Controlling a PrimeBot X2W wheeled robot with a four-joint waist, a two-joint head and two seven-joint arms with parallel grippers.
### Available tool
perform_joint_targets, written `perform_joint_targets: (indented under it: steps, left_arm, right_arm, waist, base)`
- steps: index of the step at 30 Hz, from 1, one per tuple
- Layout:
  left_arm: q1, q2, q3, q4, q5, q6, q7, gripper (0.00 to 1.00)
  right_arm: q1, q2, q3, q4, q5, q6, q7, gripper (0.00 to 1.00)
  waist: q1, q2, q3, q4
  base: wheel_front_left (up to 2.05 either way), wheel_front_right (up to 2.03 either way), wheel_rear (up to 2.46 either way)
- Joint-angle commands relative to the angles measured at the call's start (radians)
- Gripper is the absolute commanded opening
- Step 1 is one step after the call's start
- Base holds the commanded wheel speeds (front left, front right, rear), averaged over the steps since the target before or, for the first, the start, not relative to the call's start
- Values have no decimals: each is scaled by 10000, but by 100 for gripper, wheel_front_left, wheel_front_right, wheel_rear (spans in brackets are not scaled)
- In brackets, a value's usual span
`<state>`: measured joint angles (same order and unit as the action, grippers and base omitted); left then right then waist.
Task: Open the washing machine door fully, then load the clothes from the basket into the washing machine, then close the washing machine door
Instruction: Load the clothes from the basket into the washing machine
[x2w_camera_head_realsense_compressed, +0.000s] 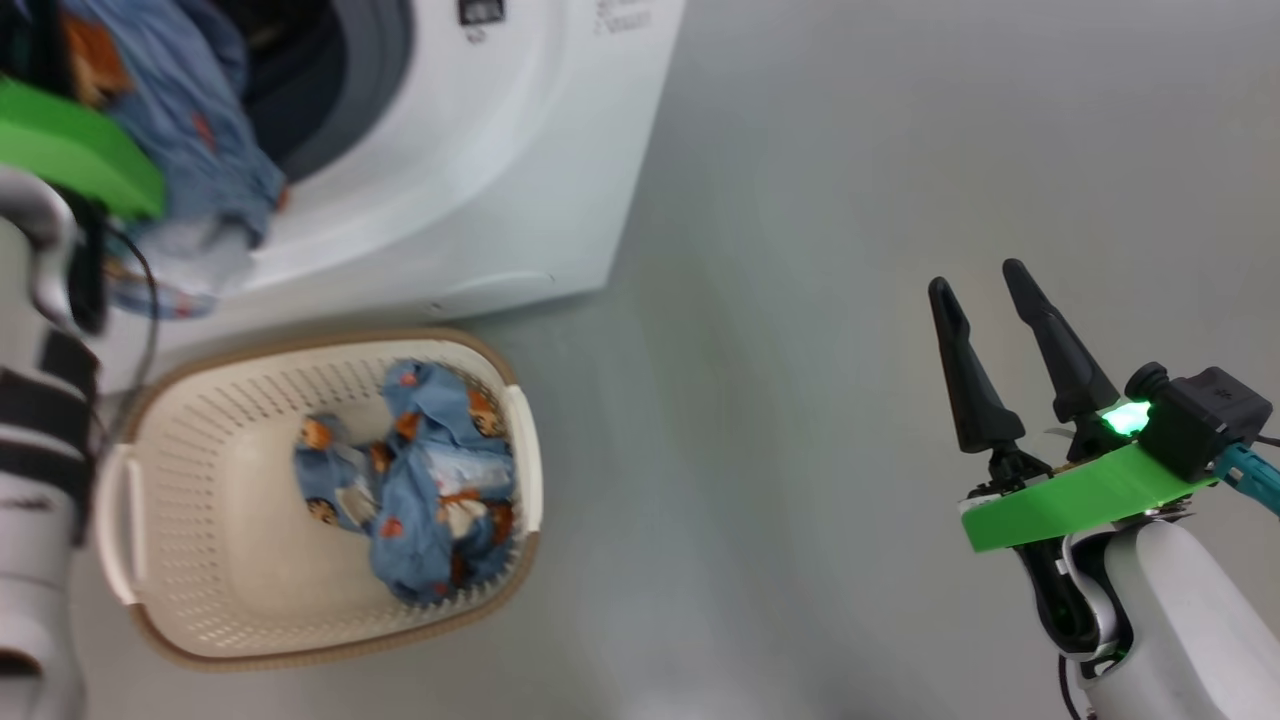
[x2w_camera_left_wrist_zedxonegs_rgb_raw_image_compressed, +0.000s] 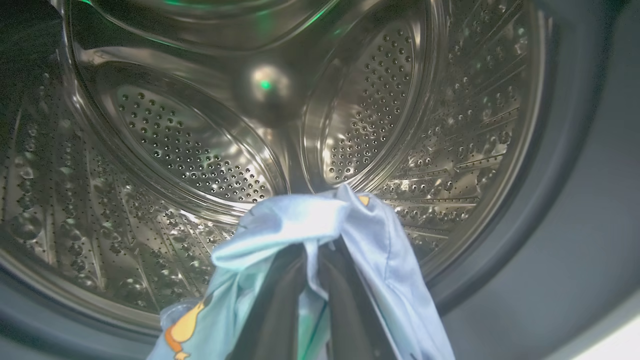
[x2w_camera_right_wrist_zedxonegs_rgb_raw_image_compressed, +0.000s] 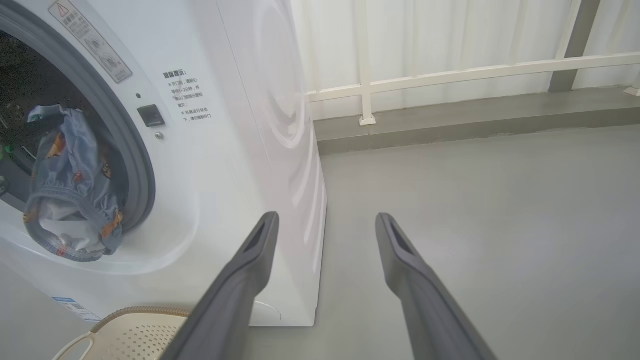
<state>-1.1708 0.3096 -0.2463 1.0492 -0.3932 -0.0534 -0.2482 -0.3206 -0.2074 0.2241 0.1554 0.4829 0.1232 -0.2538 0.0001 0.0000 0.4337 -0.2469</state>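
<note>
Left end effector (x2w_camera_left_wrist_zedxonegs_rgb_raw_image_compressed: 312, 255) pinching one garment (x2w_camera_left_wrist_zedxonegs_rgb_raw_image_compressed: 280, 225), drum (x2w_camera_left_wrist_zedxonegs_rgb_raw_image_compressed: 175, 150) right ahead. Other garment (x2w_camera_head_realsense_compressed: 430, 480) waits in basket (x2w_camera_head_realsense_compressed: 200, 500). Right end effector (x2w_camera_head_realsense_compressed: 977, 277) spread.

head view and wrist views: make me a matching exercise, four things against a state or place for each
1 left hand
2 right hand
3 basket
4 washing machine

a open, empty
b holds the loose garment
c shut on the held garment
d white, held garment hanging at its mouth

Pairs: 1-c, 2-a, 3-b, 4-d
</note>
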Motion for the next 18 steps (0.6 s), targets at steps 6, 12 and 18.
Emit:
perform_joint_targets:
  steps: [6, 12, 18]
  left_arm:
    - [-1700, 712, 212, 317, 48, -84, -121, 0]
    - [-2637, 1063, 293, -138, 279, 23, -130, 0]
    - [-2590, 1229, 1694, -3340, 558, 406, -133, 0]
  right_arm:
    - [-179, 191, 172, -419, -168, 75, -80, 100]
    - [-440, 407, 256, -562, -213, 75, -80, 100]
    - [-536, 552, 220, -602, -242, 75, -80, 100]
  waist:
    - [-1, 0, 1790, -962]
    - [-1, 0, 2352, -1268]
    - [-1, 0, 2615, -1440]
  base:
    - [0, 0, 0]
    - [0, 0, 0]
    - [0, 0, 0]
